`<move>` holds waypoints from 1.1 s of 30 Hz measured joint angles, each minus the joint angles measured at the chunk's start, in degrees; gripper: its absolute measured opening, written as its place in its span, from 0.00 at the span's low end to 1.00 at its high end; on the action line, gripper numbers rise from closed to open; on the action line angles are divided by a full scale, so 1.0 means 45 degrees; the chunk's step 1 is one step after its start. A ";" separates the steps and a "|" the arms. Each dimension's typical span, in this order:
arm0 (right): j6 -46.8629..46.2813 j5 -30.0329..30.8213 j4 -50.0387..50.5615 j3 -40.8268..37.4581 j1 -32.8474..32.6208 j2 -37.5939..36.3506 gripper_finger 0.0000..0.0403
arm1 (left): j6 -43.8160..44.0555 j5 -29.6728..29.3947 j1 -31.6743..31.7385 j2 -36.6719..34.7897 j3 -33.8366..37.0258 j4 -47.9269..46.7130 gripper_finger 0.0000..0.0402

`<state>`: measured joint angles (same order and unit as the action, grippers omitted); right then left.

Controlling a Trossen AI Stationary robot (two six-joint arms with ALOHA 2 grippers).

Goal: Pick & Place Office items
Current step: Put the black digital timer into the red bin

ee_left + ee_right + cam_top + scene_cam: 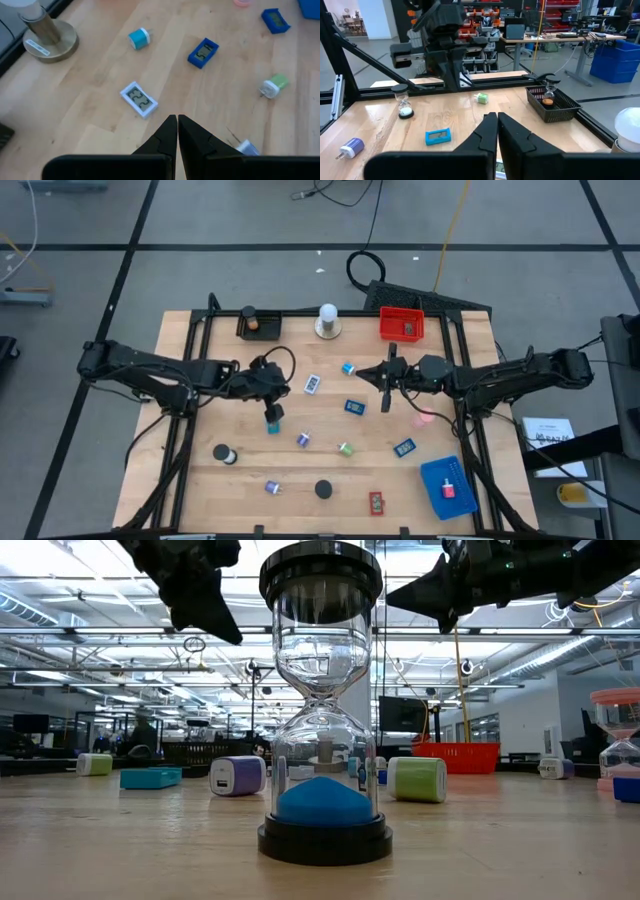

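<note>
both pincers are shut tight and holding nothing, left pincer [272, 402] and right pincer [386, 385] up over the pale wooden counter [200, 430]. small white flat rectangle with a display [312, 384] lies between them.

Red tray [401, 324], blue tray [447, 486], black tray [258, 324] — blue-sanded hourglass [321, 705], purple charger [237, 776], green charger [418, 780], pale wooden table [200, 420].

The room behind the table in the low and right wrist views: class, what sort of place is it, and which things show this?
Probably a robotics lab or workshop in an open industrial hall. Beyond the wooden table stand work desks with equipment, blue storage bins and shelving with red bins; overhead run exposed ceiling pipes.
</note>
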<state>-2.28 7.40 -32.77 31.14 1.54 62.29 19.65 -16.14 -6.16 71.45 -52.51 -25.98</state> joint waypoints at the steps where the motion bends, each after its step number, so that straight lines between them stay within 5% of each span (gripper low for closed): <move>1: 0.0000 0.0000 0.0003 0.0000 0.0000 0.0001 0.02 | 0.0091 0.0002 -0.0059 -0.0006 0.0000 -0.0021 0.05; 26: 0.0000 0.0000 0.0322 0.0000 -0.0005 0.0003 0.02 | 0.2011 0.1533 -0.0425 0.1906 -0.0301 -0.0642 0.05; 33: -0.0001 0.0000 0.0296 0.0000 -0.0005 -0.0002 0.02 | 0.1724 0.1623 -0.0255 0.1891 -0.0301 -0.1832 0.21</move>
<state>-2.29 7.40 -31.44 31.14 1.52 62.28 27.41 -8.83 -7.31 79.96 -53.87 -34.22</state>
